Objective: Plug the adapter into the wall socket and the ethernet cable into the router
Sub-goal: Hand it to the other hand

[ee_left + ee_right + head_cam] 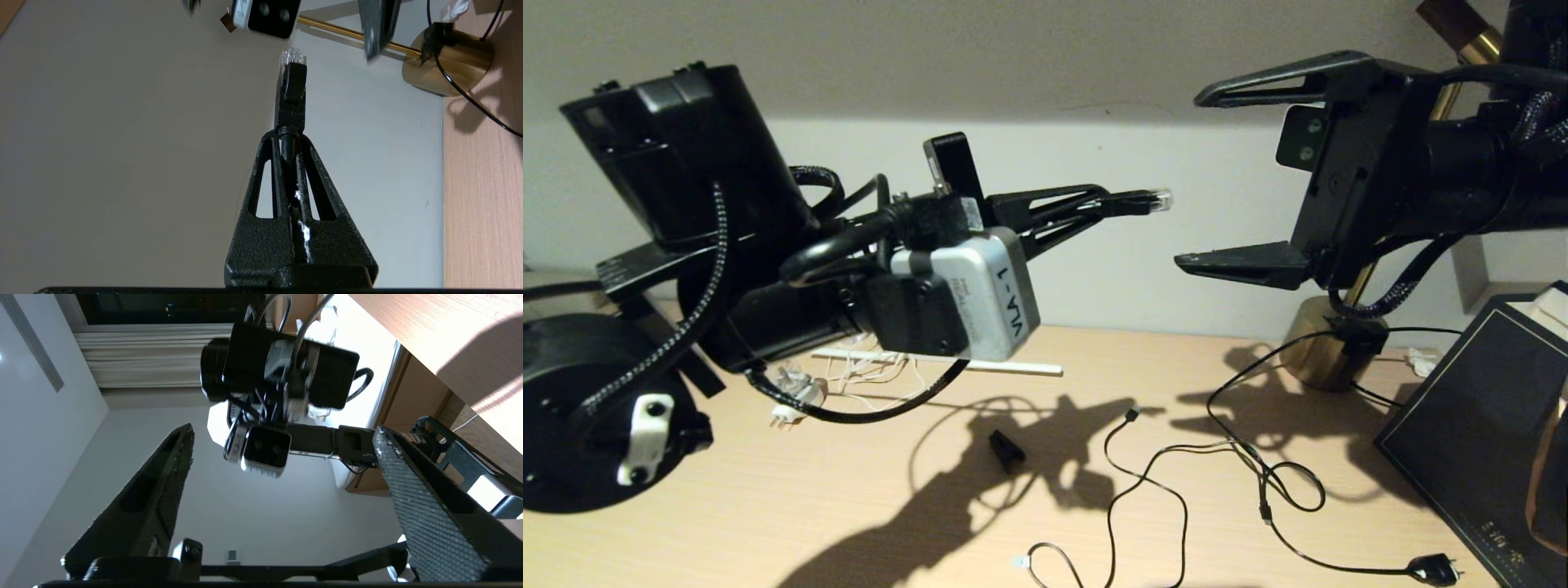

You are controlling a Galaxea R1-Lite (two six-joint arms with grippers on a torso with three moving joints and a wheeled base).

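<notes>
Head view: the ethernet cable (1139, 202) is being held in the air by the left gripper (1094, 208), well above the wooden table (849, 506). The cable's black boot is being pinched between the clenched fingers (1045, 214), and the clear clip connector (1160, 198) is being carried just past the fingertips, pointed toward the right gripper (1217, 180). The right gripper is being kept opposite it, also raised, with its two fingers (1241, 265) spread wide apart and nothing between them; a gap is being left between the connector and those fingers. In the left wrist view the cable (291, 94) is being shown standing straight out beyond the closed fingertips, its clear tip (292, 57) uppermost against the pale wall. On the table below, a thin black cable (1160, 482) is lying in loops, a small black piece (1006, 449) is lying near it, and a brass lamp base (1327, 347) is standing near the wall.
</notes>
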